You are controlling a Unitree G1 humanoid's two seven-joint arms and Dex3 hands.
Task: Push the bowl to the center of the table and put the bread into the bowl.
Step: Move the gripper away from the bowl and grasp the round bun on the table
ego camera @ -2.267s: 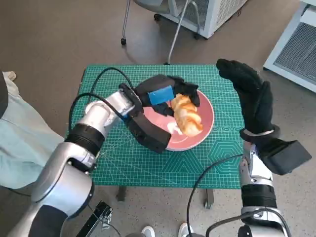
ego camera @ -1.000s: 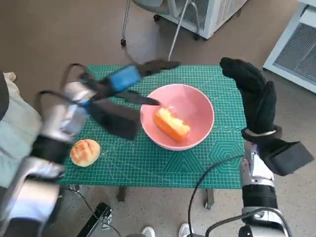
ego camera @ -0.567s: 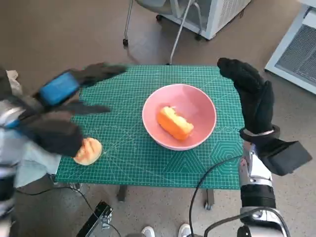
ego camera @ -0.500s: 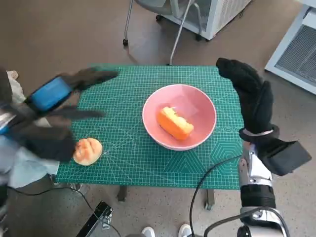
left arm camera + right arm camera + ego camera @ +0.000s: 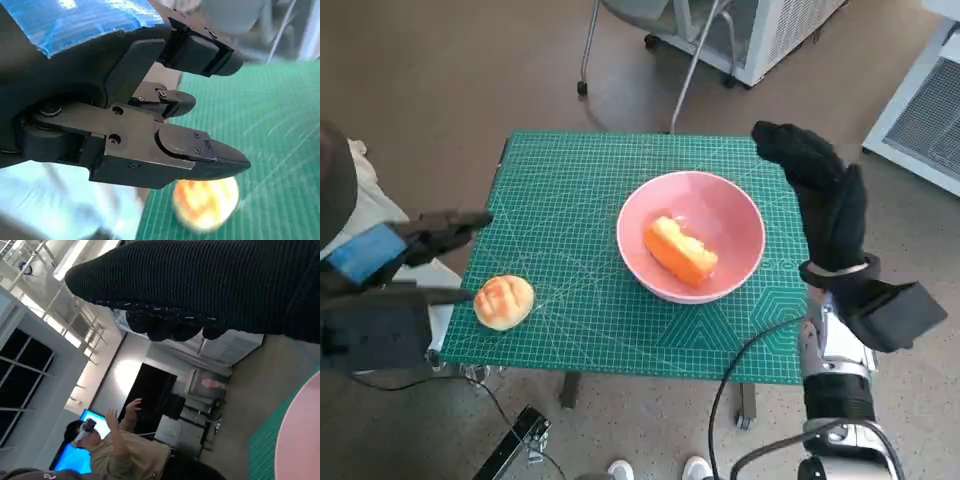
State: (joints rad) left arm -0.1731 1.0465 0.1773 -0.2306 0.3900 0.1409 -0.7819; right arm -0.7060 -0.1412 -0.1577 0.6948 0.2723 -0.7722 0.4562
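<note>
Your left hand (image 5: 395, 262) hangs off the mat's left edge, fingers spread, holding nothing. A bun (image 5: 504, 301) lies just beside it on the mat (image 5: 570, 190). The bowl (image 5: 691, 250) sits mid-table with bread (image 5: 679, 252) inside (orange crust). Your right hand (image 5: 820, 195) stands upright at the right edge, fingers apart, empty.

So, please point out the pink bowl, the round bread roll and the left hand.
pink bowl (image 5: 740, 215): head view, bare inner wall.
round bread roll (image 5: 504, 301): head view, top crust.
left hand (image 5: 395, 250): head view, blue-taped back.
</note>
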